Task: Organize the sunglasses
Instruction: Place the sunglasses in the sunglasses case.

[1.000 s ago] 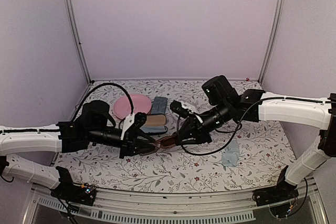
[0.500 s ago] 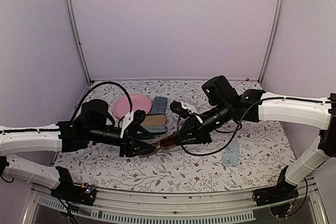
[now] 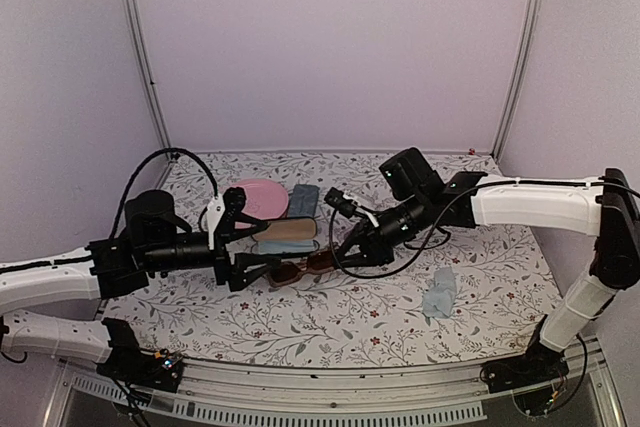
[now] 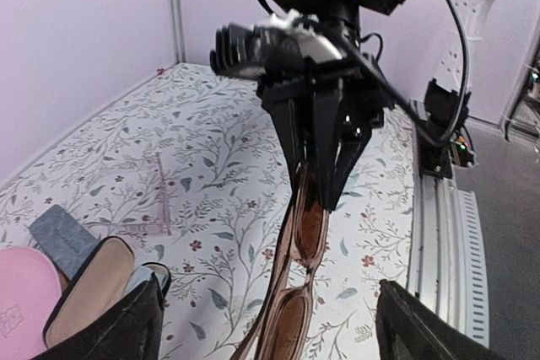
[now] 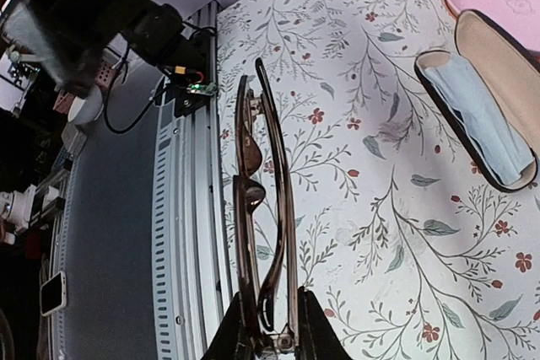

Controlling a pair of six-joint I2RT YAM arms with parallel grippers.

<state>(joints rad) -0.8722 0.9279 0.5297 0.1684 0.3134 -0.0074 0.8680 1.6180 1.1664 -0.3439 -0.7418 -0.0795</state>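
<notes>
Closest in, a crumpled blue cloth (image 3: 440, 293) on the floral desk (image 3: 300, 332). Further on, left gripper (image 4: 268, 318) spread wide, straddling the reddish-brown sunglasses (image 3: 300, 269) without touching. Opposite end pinched narrow in the right gripper (image 3: 345, 252), mid-desk. Pale pinkish sunglasses (image 4: 157, 198) flat on the desk beyond. In front of the pink plate, open black case (image 3: 286, 233).

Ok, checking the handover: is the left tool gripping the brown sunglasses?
No, the left tool gapes wide on either side of the sunglasses, which only the right tool clamps.
</notes>
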